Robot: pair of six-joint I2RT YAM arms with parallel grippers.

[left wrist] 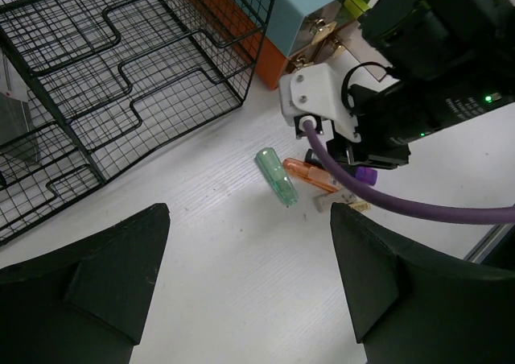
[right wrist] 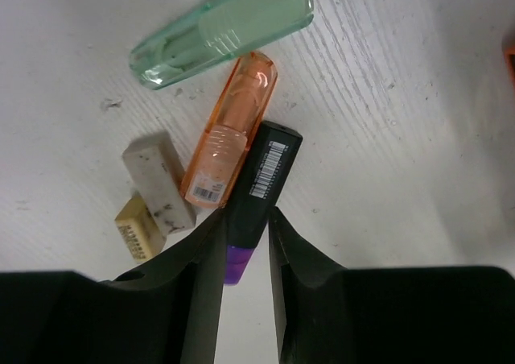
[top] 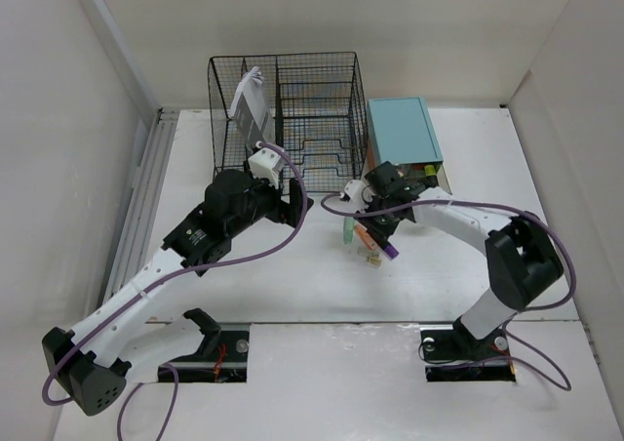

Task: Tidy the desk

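Note:
On the white desk, in front of the teal box, lies a small heap: a green clear highlighter, an orange one, a black marker with a purple cap, a white eraser and a tan eraser. My right gripper is down over the heap, its two fingers part open just above the black marker near its purple end. My left gripper hovers open over bare desk left of the heap, with nothing between its fingers. It sees the green highlighter and the right wrist.
A black wire-mesh organizer stands at the back, with a grey-white item leaning in its left compartment. The teal drawer box sits right of it, its drawer showing small items. White walls enclose the desk on three sides.

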